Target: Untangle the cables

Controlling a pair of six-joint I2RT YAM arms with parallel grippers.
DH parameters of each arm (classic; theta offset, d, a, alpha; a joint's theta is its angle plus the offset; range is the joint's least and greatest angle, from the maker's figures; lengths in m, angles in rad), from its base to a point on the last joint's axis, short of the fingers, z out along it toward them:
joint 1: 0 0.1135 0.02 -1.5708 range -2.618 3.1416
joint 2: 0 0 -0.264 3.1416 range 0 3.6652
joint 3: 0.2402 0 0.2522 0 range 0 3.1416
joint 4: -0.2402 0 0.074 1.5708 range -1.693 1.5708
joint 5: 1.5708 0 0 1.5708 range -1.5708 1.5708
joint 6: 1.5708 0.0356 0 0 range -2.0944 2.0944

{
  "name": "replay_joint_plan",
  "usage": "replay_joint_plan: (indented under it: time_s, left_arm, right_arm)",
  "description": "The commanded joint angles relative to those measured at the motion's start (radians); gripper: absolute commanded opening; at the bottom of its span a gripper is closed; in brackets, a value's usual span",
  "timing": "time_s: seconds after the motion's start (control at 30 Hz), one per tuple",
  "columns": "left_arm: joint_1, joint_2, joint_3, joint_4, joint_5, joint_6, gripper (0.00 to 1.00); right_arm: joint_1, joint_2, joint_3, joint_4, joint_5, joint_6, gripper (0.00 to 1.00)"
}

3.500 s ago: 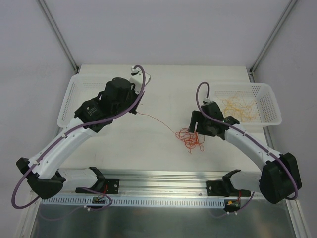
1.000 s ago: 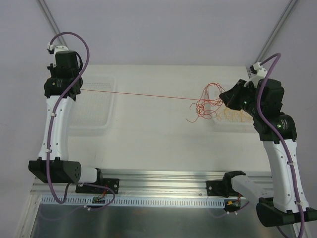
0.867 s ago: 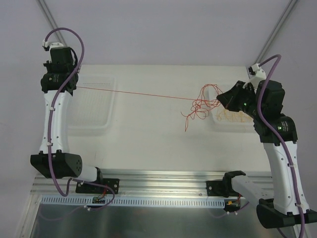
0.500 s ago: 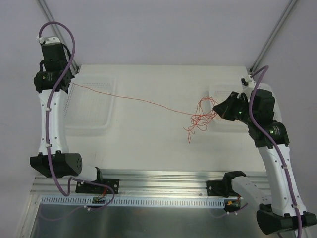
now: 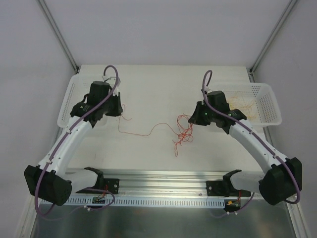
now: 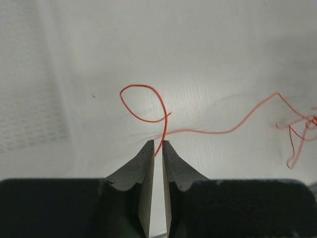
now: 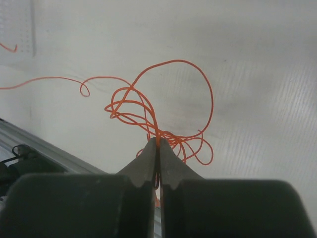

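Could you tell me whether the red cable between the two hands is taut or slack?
Slack: the red cable runs in loose curves, not a straight line.

A red-orange tangle of cables (image 5: 184, 131) sits just left of the right gripper (image 5: 195, 118). One slack strand (image 5: 142, 134) trails left across the table (image 5: 158, 84) to the left gripper (image 5: 119, 110). Paler strands (image 5: 240, 106) lie in the right basket (image 5: 271, 108).

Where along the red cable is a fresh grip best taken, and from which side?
Probably the red cable on its single slack run between the left gripper and the tangle, from straight above. There it is one plain line, clear of the loops, so a grip would catch it alone.
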Motion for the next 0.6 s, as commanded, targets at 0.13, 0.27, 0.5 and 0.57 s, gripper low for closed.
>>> replay_joint_plan:
  time_s: [0.13,0.27,0.5,0.57]
  left_arm:
    - [-0.096,-0.112,-0.316,0.092,0.071,-0.117,0.19]
    - [-0.105,-0.175,-0.391,0.092,0.109,-0.119,0.54]
    - [-0.146,-0.181,-0.289,0.116,0.322,0.031,0.95]
    - [-0.158,-0.131,-0.237,0.133,0.367,0.055,0.98]
  right_arm:
    - [0.054,0.179,-0.057,0.151,0.089,0.094,0.04]
    - [0.059,0.253,-0.030,0.120,0.105,0.083,0.23]
    - [0.071,0.215,0.074,-0.010,0.115,0.001,0.73]
    - [0.077,0.186,0.093,-0.036,0.121,-0.028,0.81]
